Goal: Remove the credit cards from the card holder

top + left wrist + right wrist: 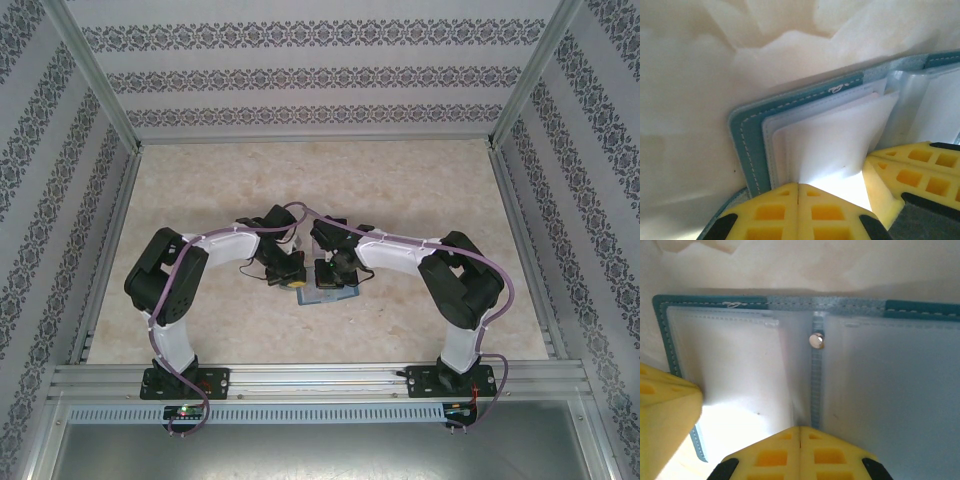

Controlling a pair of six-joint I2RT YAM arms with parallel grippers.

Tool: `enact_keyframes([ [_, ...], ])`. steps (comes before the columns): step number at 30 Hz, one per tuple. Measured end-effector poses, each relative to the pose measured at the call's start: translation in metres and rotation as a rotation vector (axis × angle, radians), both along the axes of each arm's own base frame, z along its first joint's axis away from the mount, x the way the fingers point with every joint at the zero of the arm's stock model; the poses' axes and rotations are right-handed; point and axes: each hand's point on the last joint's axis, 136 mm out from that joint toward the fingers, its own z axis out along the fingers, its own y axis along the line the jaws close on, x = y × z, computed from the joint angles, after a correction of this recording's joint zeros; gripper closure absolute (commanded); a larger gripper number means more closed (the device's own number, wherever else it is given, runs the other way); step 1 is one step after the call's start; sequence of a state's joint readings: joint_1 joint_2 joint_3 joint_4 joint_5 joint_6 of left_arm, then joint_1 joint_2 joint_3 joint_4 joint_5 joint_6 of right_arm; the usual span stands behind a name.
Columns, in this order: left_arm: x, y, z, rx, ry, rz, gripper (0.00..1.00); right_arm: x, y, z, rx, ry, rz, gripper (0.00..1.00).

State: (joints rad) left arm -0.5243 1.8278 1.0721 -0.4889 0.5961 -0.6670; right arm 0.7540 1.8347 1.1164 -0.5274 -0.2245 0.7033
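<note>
Two arm bases sat on the aluminium rail (320,378) nearest us, well short of the card holder (325,296), and both arms bent inward to meet over it. The left gripper (798,187) stood at the holder's left side. Its yellow fingers were pressed tight together with no gap, their tips at the left edge of the pale sheets (830,140) stacked in that panel. Whether a sheet was pinched between them we could not tell. The right gripper (800,432) stood just beside it, fingers likewise closed flush, tips resting partway along the holder's centre fold.

The holder itself lay open and flat on the marbled beige table (300,180), inside up, both grey-blue panels showing within a teal stitched rim. We could not tell whether the pale sheets were cards or plastic sleeves. A small metal snap stud (816,341) sat on the fold, toward the holder's far edge. Beyond the holder the table stretched on bare, and past it rose the patterned wallpaper walls (320,75).
</note>
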Motion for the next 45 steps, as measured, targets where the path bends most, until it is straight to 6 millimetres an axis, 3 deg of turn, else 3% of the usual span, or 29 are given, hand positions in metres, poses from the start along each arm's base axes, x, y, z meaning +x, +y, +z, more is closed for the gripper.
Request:
enact_keyframes([
  [5, 0.004, 0.002, 0.008, 0.007, -0.036, 0.007, 0.88, 0.001, -0.002, -0.001, 0.000, 0.002, -0.006, 1.00],
  [13, 0.005, 0.007, 0.011, 0.036, -0.051, 0.022, 1.00, 0.000, -0.002, -0.002, 0.000, 0.000, -0.003, 1.00],
  [32, 0.005, 0.009, -0.003, 0.066, -0.017, 0.024, 1.00, 0.001, -0.002, -0.002, 0.010, 0.007, -0.007, 1.00],
  [45, 0.004, 0.000, 0.002, 0.006, 0.002, 0.025, 1.00, 0.000, -0.002, -0.002, 0.013, 0.008, -0.006, 1.00],
])
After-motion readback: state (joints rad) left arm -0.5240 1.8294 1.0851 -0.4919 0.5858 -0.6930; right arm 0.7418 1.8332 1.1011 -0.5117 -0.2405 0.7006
